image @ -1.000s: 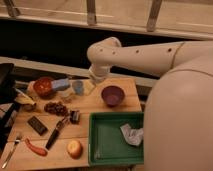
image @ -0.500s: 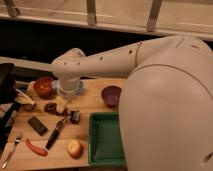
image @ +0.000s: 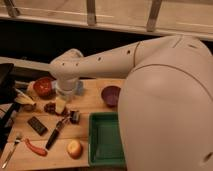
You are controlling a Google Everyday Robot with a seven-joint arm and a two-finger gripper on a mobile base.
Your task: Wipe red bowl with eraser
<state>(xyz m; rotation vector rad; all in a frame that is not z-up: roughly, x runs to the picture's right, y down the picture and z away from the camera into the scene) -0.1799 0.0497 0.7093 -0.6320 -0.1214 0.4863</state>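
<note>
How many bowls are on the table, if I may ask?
2: red bowl back left, purple bowl beside the green tray; the arm may hide others. The claw hangs near the red bowl.

Single view from high up beside my own shoulder, looking steeply down and forward, close over the wooden table (image: 93, 101), my arm (image: 100, 60) crossing mid-frame, my gripper (image: 64, 100) at centre left above the table.
</note>
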